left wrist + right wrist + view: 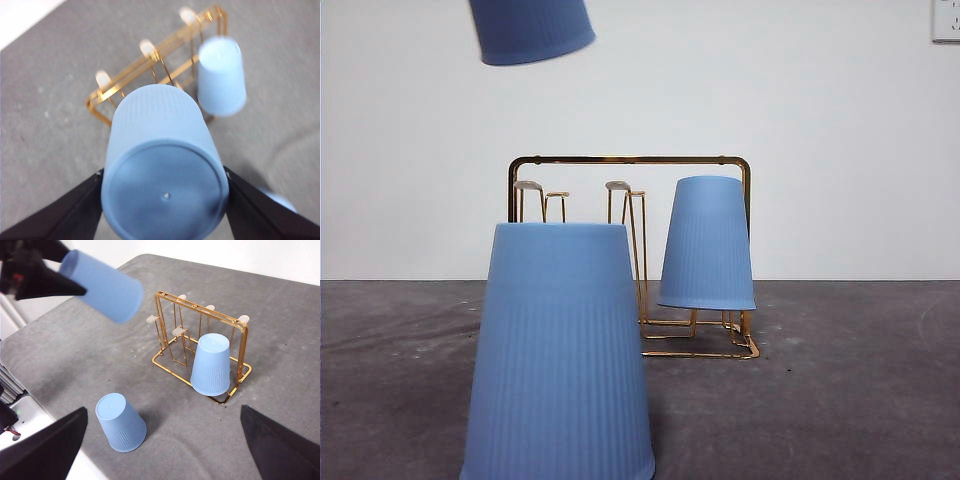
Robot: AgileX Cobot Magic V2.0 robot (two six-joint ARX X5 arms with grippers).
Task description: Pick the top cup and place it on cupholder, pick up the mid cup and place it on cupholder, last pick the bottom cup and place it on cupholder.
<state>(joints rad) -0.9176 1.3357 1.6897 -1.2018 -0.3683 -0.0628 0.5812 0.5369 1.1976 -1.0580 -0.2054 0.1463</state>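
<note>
Nearest the front camera, one blue cup (558, 355) is seen upside down on the table (840, 400), filling the lower left of the frame; it is the last one waiting.

At the left gripper (165, 195), the two black jaws are pressed against opposite sides of a second cup (162, 175), close to its closed end, so the cup is pinched across its width. In the front view this held cup (532, 30) is cut off by the upper left edge, tilted and well above the rack. In the right wrist view it (102, 285) is seen at upper left, carried by the dark left gripper (75, 289). The right gripper (160, 440) is spread wide and holds nothing; it is judged to be waiting.

The held cup is judged light, thin-walled and somewhat springy, with fine vertical ribs that should help against slipping. A hard squeeze would probably dent it, so a gentle hold across the narrow closed end is thought best, leaving the open mouth free to go over a prong.

All cups are pale matte blue, tapered and ribbed. The cupholder (630, 160) is a thin gold wire rack at mid-frame, with pale-tipped prongs (617, 187). A third cup (707, 245) is already hung on it, inverted, at its right end.
</note>
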